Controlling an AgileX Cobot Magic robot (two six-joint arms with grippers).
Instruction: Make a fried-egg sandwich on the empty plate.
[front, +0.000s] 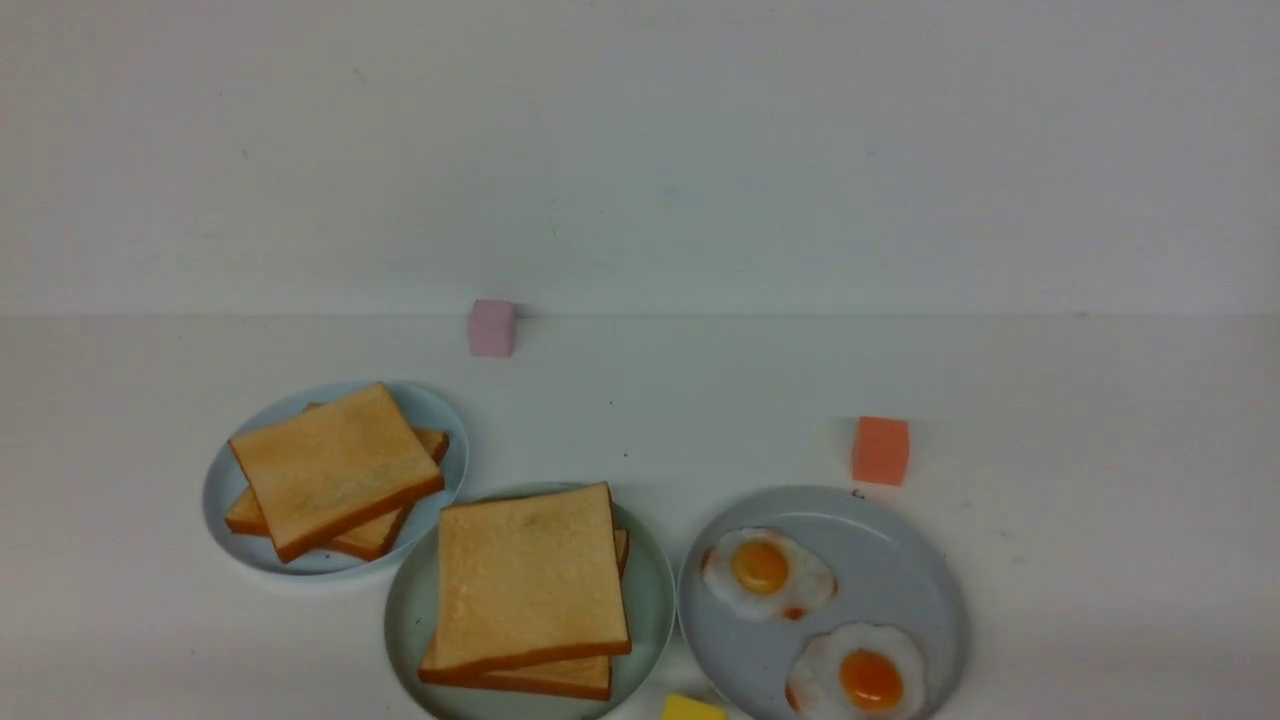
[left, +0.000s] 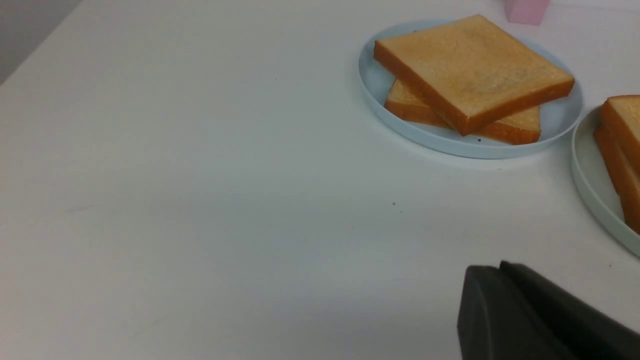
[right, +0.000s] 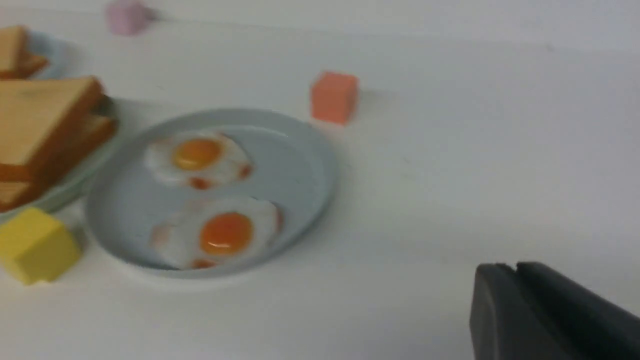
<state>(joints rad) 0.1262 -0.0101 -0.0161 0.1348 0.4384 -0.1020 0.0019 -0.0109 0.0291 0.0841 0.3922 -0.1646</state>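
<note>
The pale mint-green plate (front: 652, 600) sits at the front centre and carries two stacked toast slices (front: 525, 580). Whatever lies between the slices is hidden. In the left wrist view, this plate (left: 590, 170) and the stack's edge (left: 622, 130) show at the frame's side. In the right wrist view the stack (right: 40, 120) is blurred. My left gripper (left: 500, 265) hovers over bare table, its fingers pressed together and holding nothing. My right gripper (right: 515, 265) is shut too, off to the side of the egg plate. Neither gripper shows in the front view.
A grey-blue plate (front: 900, 560) at the front right holds two fried eggs (front: 765, 573) (front: 860, 675). Another grey-blue plate (front: 440, 420) at the left holds loose toast (front: 335, 465). A pink cube (front: 492, 327), an orange cube (front: 880, 451) and a yellow cube (front: 692, 708) stand around them.
</note>
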